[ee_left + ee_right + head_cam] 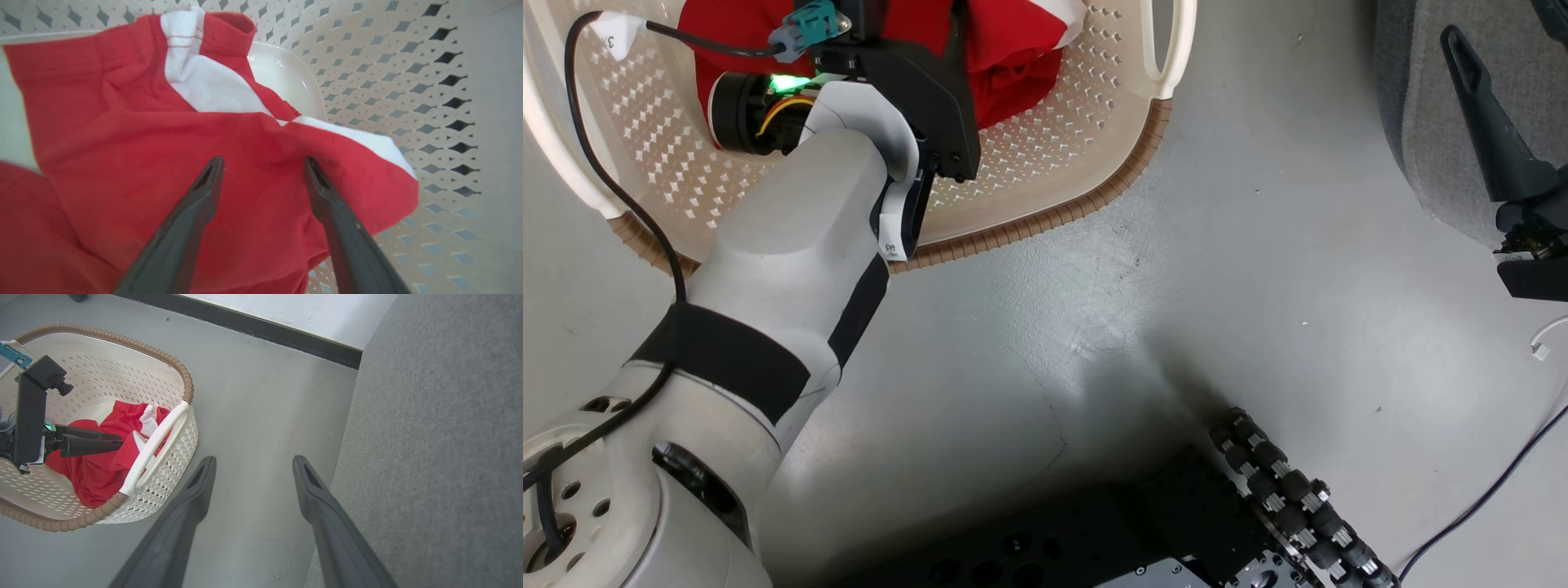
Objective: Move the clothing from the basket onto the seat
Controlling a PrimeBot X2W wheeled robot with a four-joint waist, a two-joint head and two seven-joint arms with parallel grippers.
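A bright red soft fabric garment with white stripe trim (1013,73) lies bunched inside the cream-white perforated plastic basket with a brown woven-look rim (1045,220), which stands on the smooth grey floor (1176,286). The robot's pale left forearm (792,237) reaches down over the rim into the basket. In the left wrist view the left fingers (196,212) are spread wide apart, their tips right at a raised fold of the red garment (122,143), with nothing pinched between them (whether the tips actually press the cloth cannot be told). Behind the fold, the basket's latticed wall (388,61) curves round.

The right wrist view shows the basket (179,367) from the side: the garment (94,473) is heaped against the near wall under a white handle (151,449), and the left fingers (90,445) point into it. The right fingers (327,506) are likewise parted and empty, hanging above bare floor (265,396) between the basket and the large grey fabric-upholstered seat cushion (441,437). In the head view one right finger (1490,131) is in front of the cushion's rounded edge (1429,122), well apart from the basket.
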